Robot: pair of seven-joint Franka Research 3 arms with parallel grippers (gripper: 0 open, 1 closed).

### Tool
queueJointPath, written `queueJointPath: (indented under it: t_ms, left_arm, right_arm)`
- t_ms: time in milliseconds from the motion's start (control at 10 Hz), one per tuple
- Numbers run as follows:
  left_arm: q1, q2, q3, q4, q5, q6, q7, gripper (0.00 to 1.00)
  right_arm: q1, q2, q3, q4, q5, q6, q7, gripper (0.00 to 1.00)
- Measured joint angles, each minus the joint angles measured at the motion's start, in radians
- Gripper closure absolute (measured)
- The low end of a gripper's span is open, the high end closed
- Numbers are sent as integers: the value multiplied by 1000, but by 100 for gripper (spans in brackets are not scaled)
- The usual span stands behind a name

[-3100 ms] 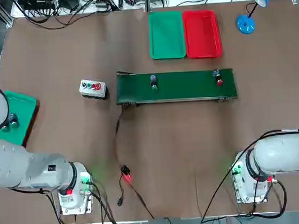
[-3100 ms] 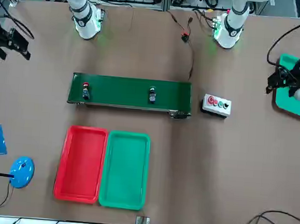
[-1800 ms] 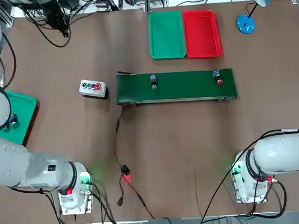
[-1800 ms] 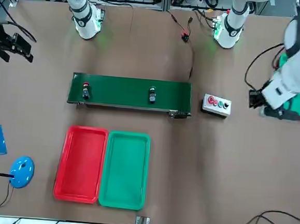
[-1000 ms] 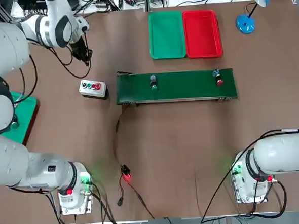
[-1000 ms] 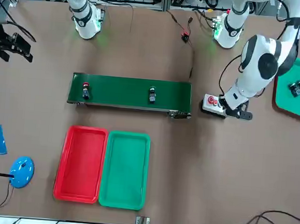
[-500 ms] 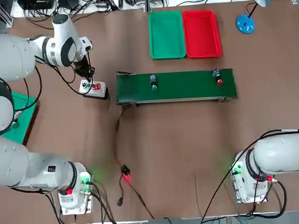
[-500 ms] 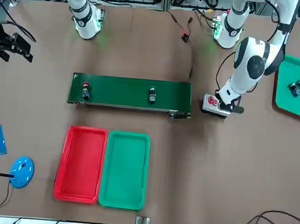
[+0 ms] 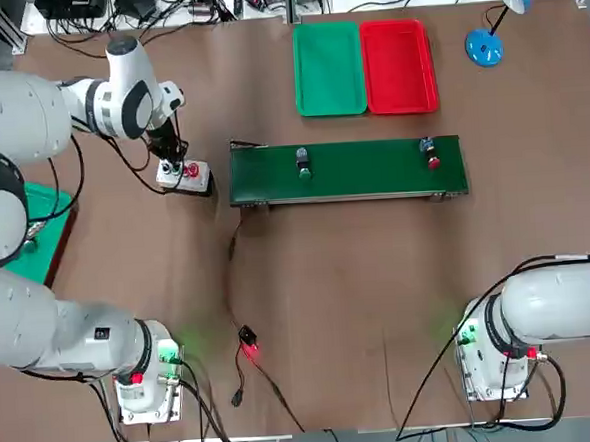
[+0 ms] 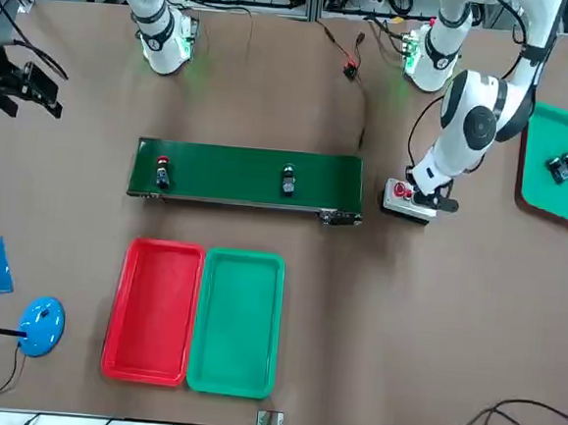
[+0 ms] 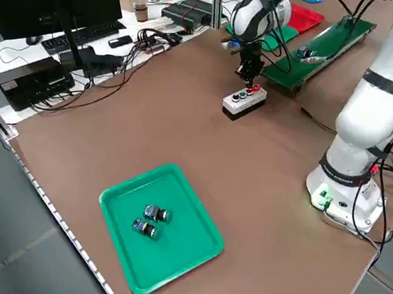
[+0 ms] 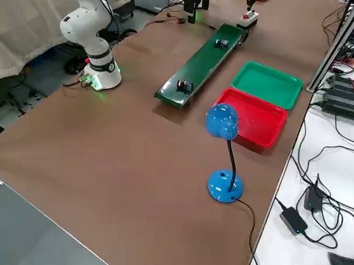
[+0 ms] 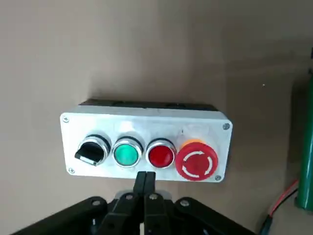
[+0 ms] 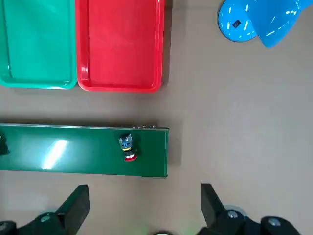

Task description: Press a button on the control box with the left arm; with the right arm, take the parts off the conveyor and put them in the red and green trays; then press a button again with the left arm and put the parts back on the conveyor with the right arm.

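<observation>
The grey control box (image 13: 146, 147) carries a black selector, a green button (image 13: 127, 153), a red button (image 13: 160, 154) and a red stop knob. My left gripper (image 13: 145, 177) is shut and empty, its tip at the box's edge between the green and red buttons; contact is unclear. From overhead, the left gripper (image 9: 173, 156) covers the box's (image 9: 192, 175) left end. Two parts (image 9: 302, 161) (image 9: 430, 154) stand on the green conveyor (image 9: 362, 169). The green tray (image 9: 329, 69) and red tray (image 9: 398, 64) lie beyond it. My right gripper (image 14: 144, 208) hovers open high above the conveyor's right end.
Another green tray (image 10: 561, 195) with two small parts (image 10: 563, 167) lies at the table's left side. A blue desk lamp (image 9: 485, 44) stands at the far right corner. A cable with a red clip (image 9: 248, 346) runs from the conveyor toward the arm bases.
My left arm swung in from the table's left side, passed behind the control box and came down onto it. The right arm and the parts have not moved.
</observation>
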Motion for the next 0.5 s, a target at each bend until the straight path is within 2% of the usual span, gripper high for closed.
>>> queueJointPath:
  t_ms: [500]
  left_arm:
    - [0,18,-9,-5,0,29,0,99]
  right_arm:
    - [0,0,0,0,0,0,0,0]
